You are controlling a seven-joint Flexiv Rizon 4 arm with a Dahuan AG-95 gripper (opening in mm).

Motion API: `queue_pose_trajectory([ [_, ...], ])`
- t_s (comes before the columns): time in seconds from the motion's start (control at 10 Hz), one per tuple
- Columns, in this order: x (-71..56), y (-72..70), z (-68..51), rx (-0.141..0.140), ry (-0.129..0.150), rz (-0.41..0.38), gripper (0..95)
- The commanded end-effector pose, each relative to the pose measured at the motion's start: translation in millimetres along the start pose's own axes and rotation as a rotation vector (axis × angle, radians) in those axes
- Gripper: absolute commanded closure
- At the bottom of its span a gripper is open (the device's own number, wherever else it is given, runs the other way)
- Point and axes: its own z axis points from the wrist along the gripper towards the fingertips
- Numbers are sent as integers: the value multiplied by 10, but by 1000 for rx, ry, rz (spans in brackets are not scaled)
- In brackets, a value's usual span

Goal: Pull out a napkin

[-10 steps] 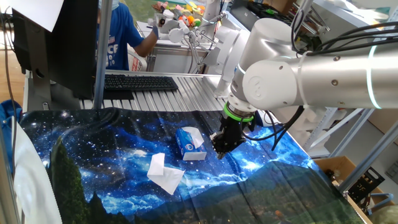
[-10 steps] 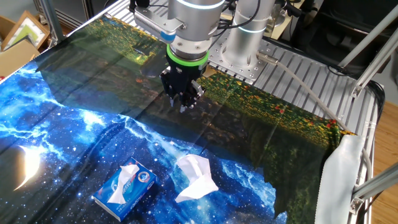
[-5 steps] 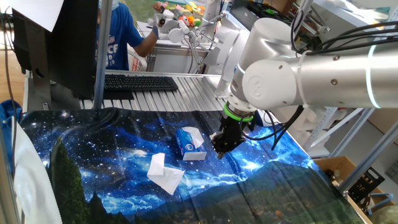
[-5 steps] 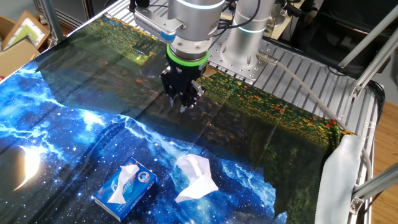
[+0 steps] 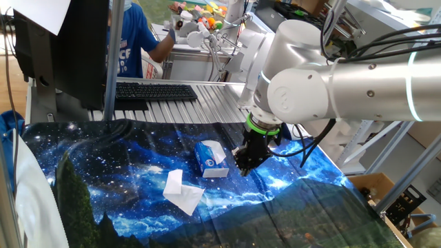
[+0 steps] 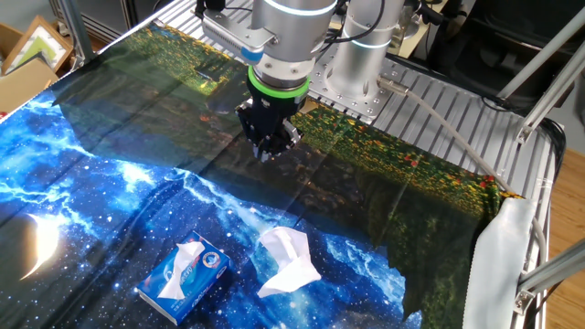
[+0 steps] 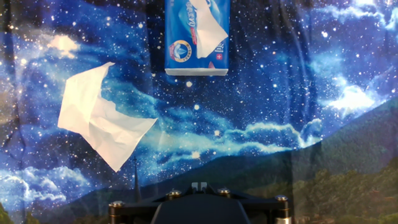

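Observation:
The napkin [image 7: 99, 121], a creased white tissue, lies loose on the starry blue cloth, left of the hand in the hand view; it also shows in both fixed views [image 5: 182, 191] [image 6: 289, 262]. The small blue-and-white tissue box [image 7: 198, 37] lies flat nearby [image 5: 210, 160] [image 6: 185, 272], with a smoother pointed tissue [image 7: 209, 28] sticking out of its slot. My gripper [image 5: 244, 165] [image 6: 267, 153] [image 7: 199, 185] hangs a little above the cloth, apart from box and napkin. Its fingertips are together and hold nothing.
A black keyboard [image 5: 155, 91] lies on the metal bench behind the cloth, with a monitor [image 5: 65, 48] and a person [image 5: 134, 41] beyond. White fabric [image 6: 498, 265] hangs at the cloth's edge. Cardboard boxes [image 6: 27, 59] stand off the table.
The gripper has shifted very slightly; the box and the napkin have not moved.

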Motion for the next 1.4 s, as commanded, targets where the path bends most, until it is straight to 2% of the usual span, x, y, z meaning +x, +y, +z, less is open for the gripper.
queue_pose_trajectory([
  [0.1,-1,-5,-5,3,3,8,0],
  [0.4,-1,-5,-5,-11,5,16,0],
  [0.5,-1,-5,-5,-15,4,15,190],
  [0.6,-1,-5,-5,-19,2,8,570],
  [0.7,-1,-5,-5,-22,2,-1,760],
  [0.8,-1,-5,-5,-38,5,-10,950],
  [0.9,-1,-5,-5,-47,6,-11,950],
  [1.4,-1,-5,-5,-41,4,3,950],
])
